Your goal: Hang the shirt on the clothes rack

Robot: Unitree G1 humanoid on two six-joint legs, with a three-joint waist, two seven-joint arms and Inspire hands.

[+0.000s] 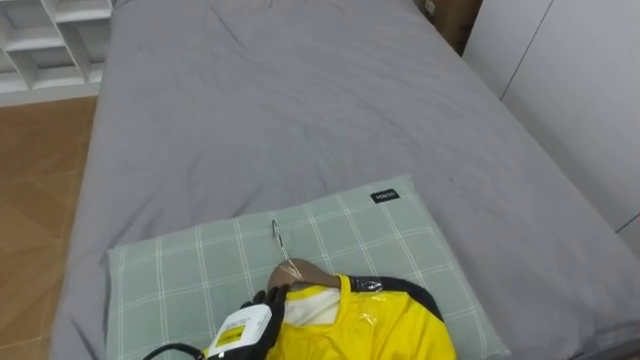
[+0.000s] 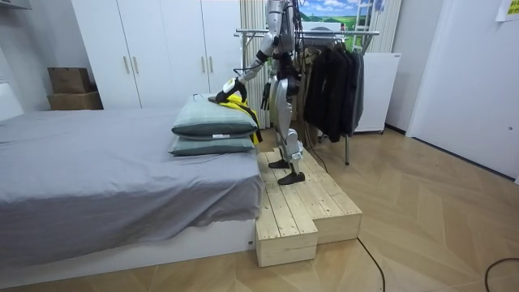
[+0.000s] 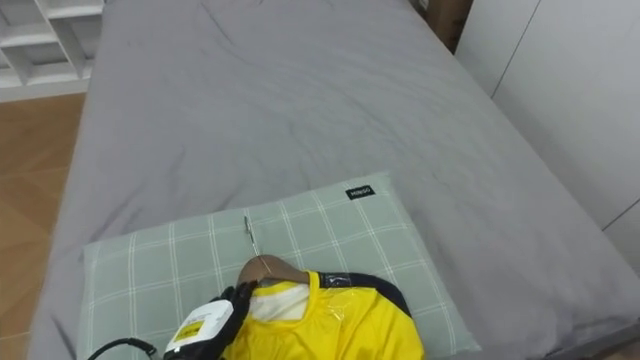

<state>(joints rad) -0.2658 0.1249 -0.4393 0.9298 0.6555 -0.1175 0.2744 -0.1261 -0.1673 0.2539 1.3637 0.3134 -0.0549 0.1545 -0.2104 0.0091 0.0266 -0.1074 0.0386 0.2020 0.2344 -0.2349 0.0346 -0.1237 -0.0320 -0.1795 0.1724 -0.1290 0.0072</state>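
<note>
A yellow shirt [image 1: 385, 325] with dark trim hangs on a wooden hanger [image 1: 305, 271] that lies on a green checked pillow [image 1: 190, 270] at the head of the bed. The hanger's metal hook [image 1: 277, 240] points up the bed. My left hand [image 1: 252, 322] comes in from the lower left, its dark fingers curled on the hanger's left shoulder at the shirt's collar. In the room view I stand on a wooden platform [image 2: 304, 207] beside the bed, left arm stretched out to the shirt [image 2: 236, 99] on the stacked pillows [image 2: 212, 123].
The grey bed [image 1: 300, 110] stretches ahead. A clothes rack [image 2: 324, 34] with dark garments [image 2: 332, 81] stands right behind me. White wardrobes [image 2: 154, 49] line the wall, with a white shelf unit [image 1: 40, 40] past the bed and wood floor to the left.
</note>
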